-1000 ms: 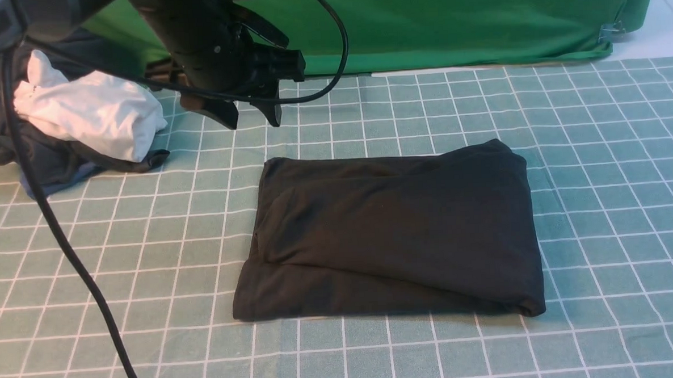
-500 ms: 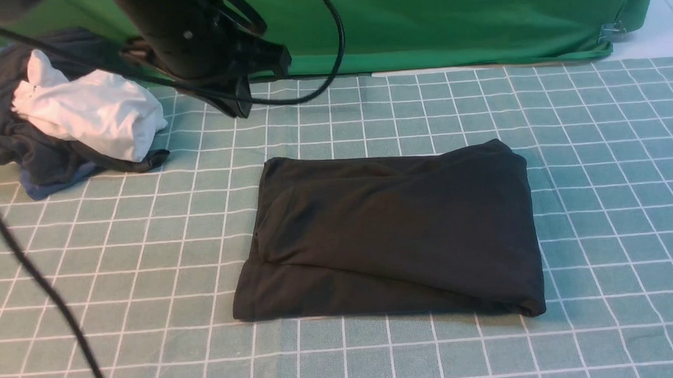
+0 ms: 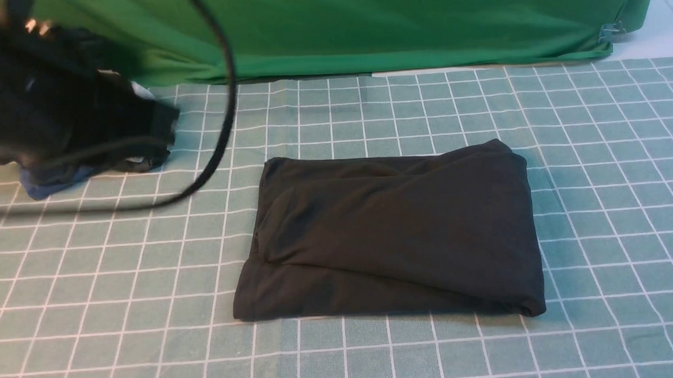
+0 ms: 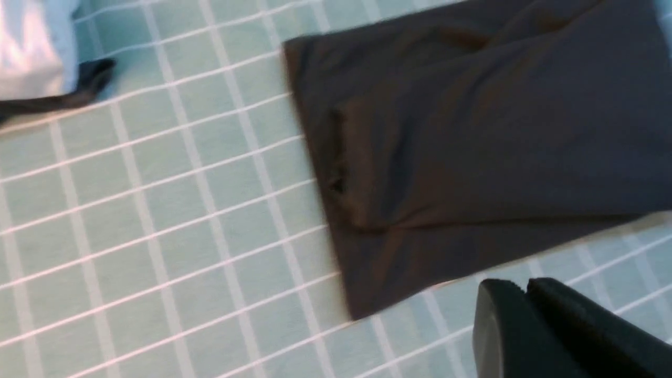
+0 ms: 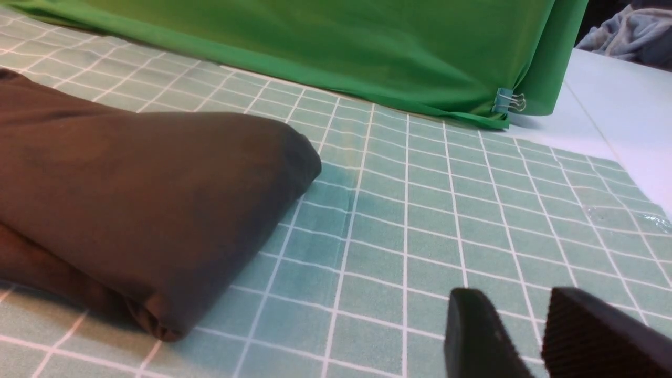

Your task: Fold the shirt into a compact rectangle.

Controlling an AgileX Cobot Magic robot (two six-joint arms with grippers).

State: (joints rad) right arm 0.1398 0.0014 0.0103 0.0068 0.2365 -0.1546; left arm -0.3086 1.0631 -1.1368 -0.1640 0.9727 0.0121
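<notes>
The black shirt (image 3: 389,232) lies folded into a compact rectangle on the green checked tablecloth (image 3: 598,200), with nothing touching it. My left arm (image 3: 55,110) is a dark blur at the far left, over the heap of clothes. In the left wrist view my left gripper (image 4: 525,286) is shut and empty, hovering off a corner of the shirt (image 4: 472,131). In the right wrist view my right gripper (image 5: 517,299) is low over the cloth beside the shirt's rolled edge (image 5: 131,199), its fingers apart with nothing between them. The right arm is out of the front view.
A heap of other clothes (image 3: 46,179) sits at the back left, its white piece (image 4: 31,47) showing in the left wrist view. A green backdrop cloth (image 3: 391,22) hangs along the far edge, held by a clip (image 5: 506,101). A black cable (image 3: 220,120) swings over the table.
My left arm has swung from above the shirt's far left corner away to the left, and its gripper has closed empty. The shirt has not moved.
</notes>
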